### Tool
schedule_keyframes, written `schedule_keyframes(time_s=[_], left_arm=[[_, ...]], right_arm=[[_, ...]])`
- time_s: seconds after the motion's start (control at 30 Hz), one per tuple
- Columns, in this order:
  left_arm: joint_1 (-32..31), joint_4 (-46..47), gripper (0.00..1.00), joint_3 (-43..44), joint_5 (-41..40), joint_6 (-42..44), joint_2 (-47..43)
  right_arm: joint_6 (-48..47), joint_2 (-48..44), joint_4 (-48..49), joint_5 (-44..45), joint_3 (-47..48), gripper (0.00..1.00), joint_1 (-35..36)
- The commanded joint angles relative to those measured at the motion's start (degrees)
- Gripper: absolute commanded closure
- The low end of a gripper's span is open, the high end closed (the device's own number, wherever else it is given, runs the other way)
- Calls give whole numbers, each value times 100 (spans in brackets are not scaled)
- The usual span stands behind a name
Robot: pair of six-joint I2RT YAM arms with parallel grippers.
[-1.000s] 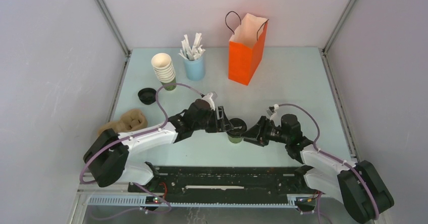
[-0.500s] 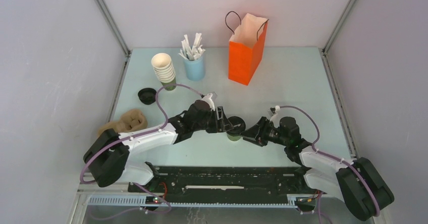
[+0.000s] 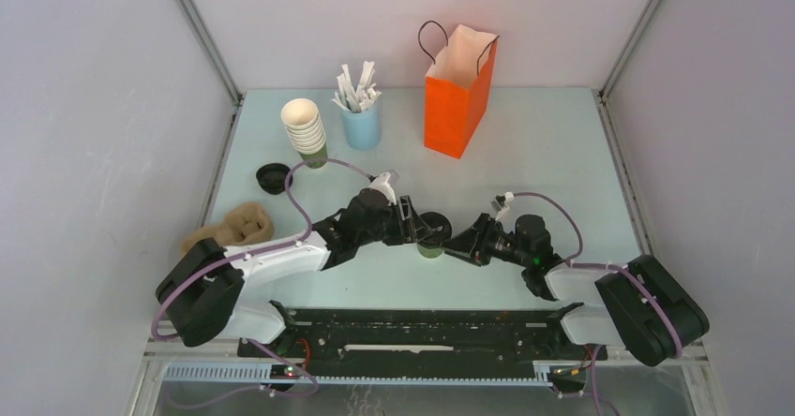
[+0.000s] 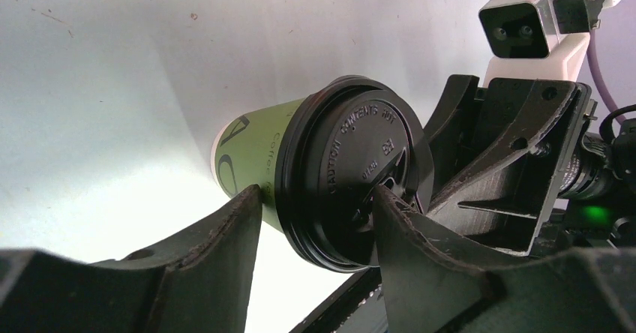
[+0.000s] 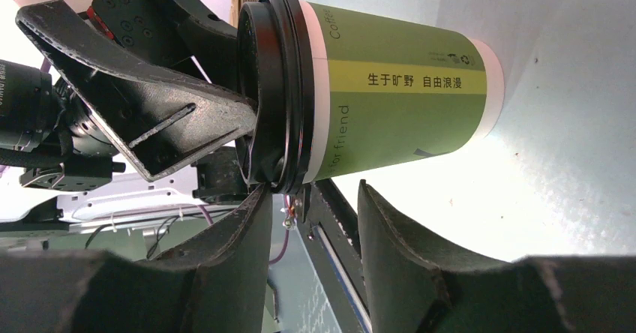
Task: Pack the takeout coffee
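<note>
Counting 1 green cup, 1 black lid, L gripper, R gripper.

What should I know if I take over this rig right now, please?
Left gripper: open, one finger resting on the black lid, not clamping it.
Right gripper: half open, tips at the green cup; holds nothing.
The cup stands upright on the table between the two grippers, lid on.
The orange bag stands open at the back of the table, apart from the cup.
Done: the cup looks lidded.
Left: grasp the cup, carry it to the bag, set it inside upright.
</note>
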Motion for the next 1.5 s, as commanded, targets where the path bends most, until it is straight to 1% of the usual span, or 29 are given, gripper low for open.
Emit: schedule_keyframes(time_s=[0.0, 0.07, 0.17, 0.27, 0.33, 0.47, 0.53, 0.73, 0.9, 1.07, 1.23, 1.33, 1.47], left_arm=[[6, -261, 41, -390, -63, -25, 227], [16, -170, 41, -461, -38, -44, 307], [38, -63, 42, -518, -32, -86, 431], [46, -3, 43, -609, -26, -110, 416], [42, -1, 43, -677, -39, -110, 331], [47, -61, 43, -684, -3, -74, 165], [42, -99, 41, -608, 42, -11, 46], [102, -610, 35, 108, 92, 350, -317], [444, -572, 27, 301, 375, 382, -370], [667, -542, 17, 417, 602, 410, -482], [844, -563, 8, 414, 655, 465, -531], [1006, -448, 7, 365, 791, 449, -554], [1183, -407, 9, 392, 898, 452, -531]], right_arm=[[-720, 415, -1706, 1155, -136, 50, -97], [-818, 716, -1822, 1191, -55, 50, -184], [-862, 1442, -1428, 989, 35, 52, -294], [-845, 1779, -1147, 1013, -33, 55, -257], [-852, 1740, -1122, 1171, -154, 55, -196], [-1067, 1415, -1777, 1543, -14, 56, -111], [-1202, 1184, -2046, 1527, 152, 55, -100], [-1480, 660, -2159, 564, 727, 50, -203], [-1524, 524, -2221, 23, 1028, 49, -406], [-1623, 475, -2299, -479, 1309, 43, -608], [-1548, 220, -2433, -931, 1584, 31, -771], [-1635, 7, -2626, -1081, 1743, 20, -791], [-1614, 10, -2693, -1303, 1981, 13, -823]])
